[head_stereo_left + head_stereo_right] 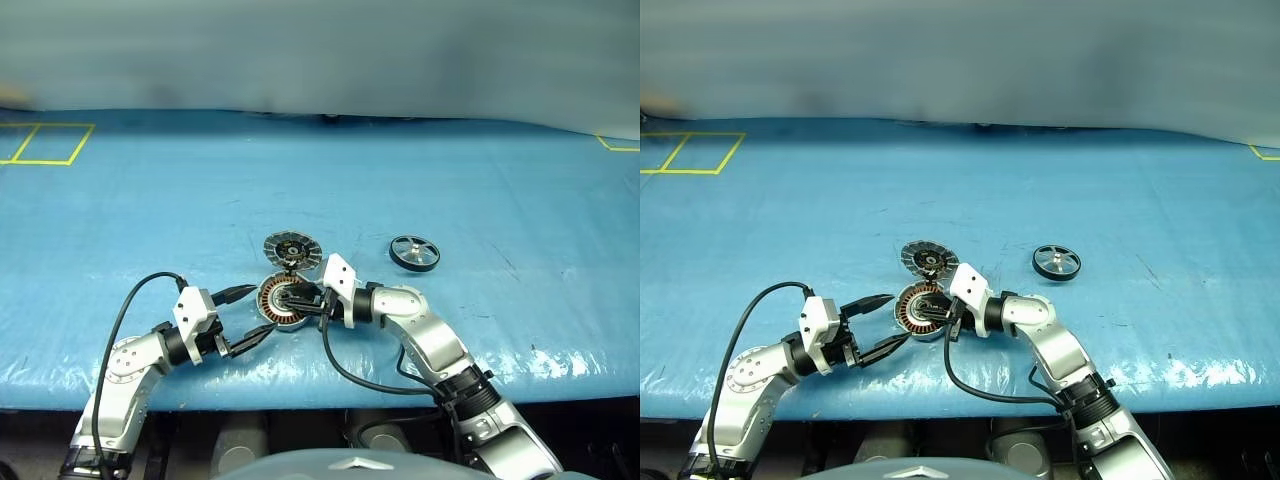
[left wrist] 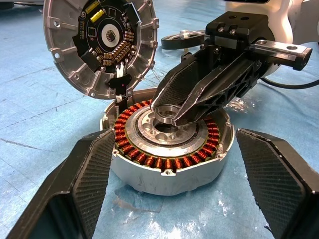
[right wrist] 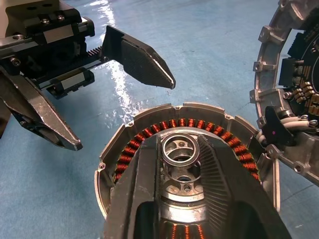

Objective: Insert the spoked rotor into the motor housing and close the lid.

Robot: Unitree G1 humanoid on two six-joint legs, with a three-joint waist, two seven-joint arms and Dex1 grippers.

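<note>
Blue glossy sheet [image 1: 420,180] spread over the work surface, creased and scuffed, with glare patches near the front edge. Yellow taped rectangle [image 1: 45,143] at far left; yellow tape corner [image 1: 618,146] at far right. Blurred grey backdrop [image 1: 320,50] behind.

The two head views look forward and down from well back over the blue table [image 1: 420,180]. Both wrist views sit close and low, facing each other across the motor housing [image 2: 169,149], which they share.
</note>
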